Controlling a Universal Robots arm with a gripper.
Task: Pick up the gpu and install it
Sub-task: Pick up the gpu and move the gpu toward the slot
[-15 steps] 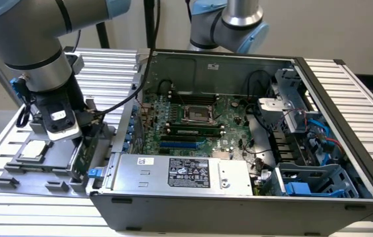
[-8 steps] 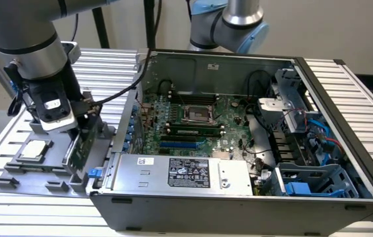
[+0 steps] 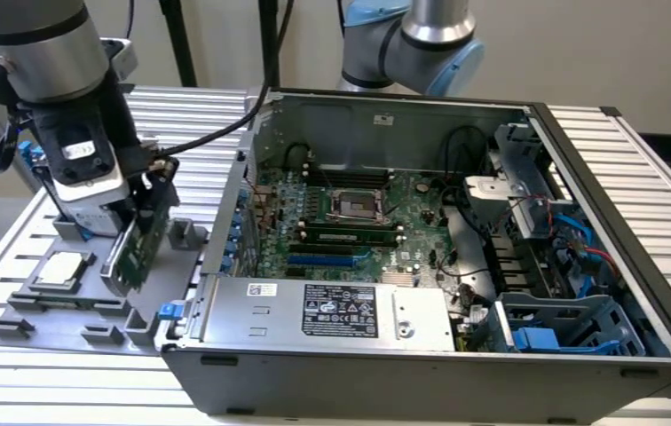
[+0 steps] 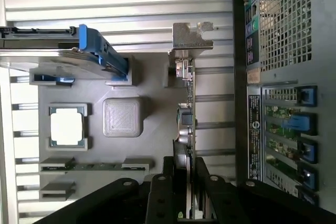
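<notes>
Ribbed metal table [image 3: 632,160], open computer case [image 3: 430,382] on it, grey parts holder [image 3: 10,330] beside the case

Wrist [image 3: 75,133] points straight down, pincer [image 4: 185,171] fingers [image 4: 157,198] closed in a grip

Power supply label [image 3: 339,311]: print too small; nothing else legible.

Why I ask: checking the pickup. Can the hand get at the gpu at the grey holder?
Likely yes: the hand is closed on the gpu, a finger on each face; the hard drive stands apart, leaving the way free.
</notes>
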